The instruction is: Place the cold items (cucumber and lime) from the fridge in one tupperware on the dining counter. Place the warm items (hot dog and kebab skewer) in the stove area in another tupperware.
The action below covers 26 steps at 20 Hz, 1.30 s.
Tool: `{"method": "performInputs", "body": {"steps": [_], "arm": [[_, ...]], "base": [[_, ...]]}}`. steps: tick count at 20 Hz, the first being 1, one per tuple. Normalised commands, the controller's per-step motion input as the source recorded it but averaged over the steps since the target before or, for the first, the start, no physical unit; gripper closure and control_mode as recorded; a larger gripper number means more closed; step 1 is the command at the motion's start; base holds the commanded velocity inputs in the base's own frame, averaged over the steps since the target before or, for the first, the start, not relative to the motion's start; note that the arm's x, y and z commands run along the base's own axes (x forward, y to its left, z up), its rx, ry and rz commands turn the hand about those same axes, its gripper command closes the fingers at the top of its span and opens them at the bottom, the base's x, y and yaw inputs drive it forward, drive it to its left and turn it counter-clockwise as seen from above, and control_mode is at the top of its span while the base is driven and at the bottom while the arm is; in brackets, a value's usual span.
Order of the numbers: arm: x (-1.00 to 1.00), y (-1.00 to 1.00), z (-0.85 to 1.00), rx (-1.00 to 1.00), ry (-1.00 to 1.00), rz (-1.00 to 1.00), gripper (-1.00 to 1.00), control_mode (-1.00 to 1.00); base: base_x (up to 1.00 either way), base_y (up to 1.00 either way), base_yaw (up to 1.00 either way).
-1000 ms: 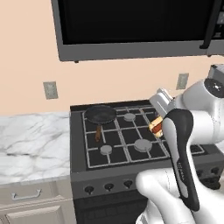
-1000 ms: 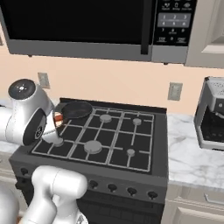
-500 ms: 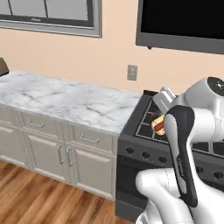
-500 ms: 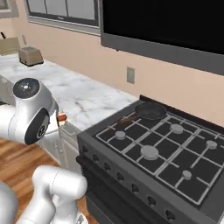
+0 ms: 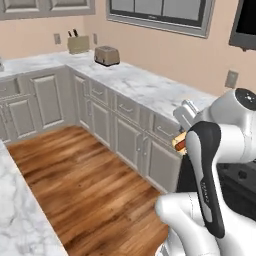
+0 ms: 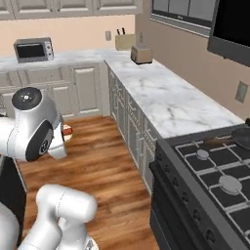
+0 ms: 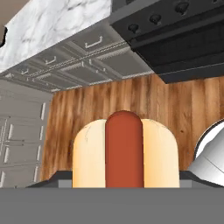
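Carrying item: hot dog (image 7: 125, 151), tan bun with reddish sausage, clamped between the jaws of the gripper (image 5: 181, 131) and held aloft beside the robot's own white arm, above the wooden floor (image 5: 80, 185). A sliver of the bun also pokes out past the arm in the right base view.

Progress, as judged: one warm item is lifted off the stove area and in transit; it is not yet in a tupperware. Neither tupperware can be made out from here, nor the cucumber, lime or kebab skewer, so their status cannot be told. At minimum, this delivery is outstanding.

Surroundings:
- Black range (image 6: 210, 180), just beside the robot, front edge and knobs close to the arm.
- Marble counter (image 6: 166, 95) running along the wall over cream cabinets (image 5: 122, 127), turning at the corner.
- Toaster (image 5: 106, 55) and knife block (image 5: 78, 44) near that corner; a toaster oven (image 6: 32, 50) on the adjoining run.
- Second marble edge (image 5: 15, 210) at lower left, possibly the dining counter.

Clearance: broad bare floor between the cabinet run and that marble edge; the cabinet fronts and range corner are the nearest things to graze.
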Motion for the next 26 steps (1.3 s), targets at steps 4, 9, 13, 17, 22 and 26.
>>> {"method": "performInputs", "body": {"steps": [4, 9, 13, 17, 22, 26], "arm": [[0.00, 0.00, 0.00, 0.00, 0.00, 0.00, 1.00, 1.00], [0.00, 0.00, 0.00, 0.00, 0.00, 0.00, 1.00, 1.00], [0.00, 0.00, 0.00, 0.00, 0.00, 0.00, 1.00, 1.00], [0.00, 0.00, 0.00, 0.00, 0.00, 0.00, 1.00, 1.00], [0.00, 0.00, 0.00, 0.00, 0.00, 0.00, 1.00, 1.00], [0.00, 0.00, 0.00, 0.00, 0.00, 0.00, 1.00, 1.00]], "base": [[-1.00, -0.05, 0.61], [-1.00, -0.45, 0.53], [-1.00, -0.15, 0.48], [-1.00, -0.04, 0.42], [-1.00, -0.01, 0.38], [-0.90, 0.16, 0.19]]}}
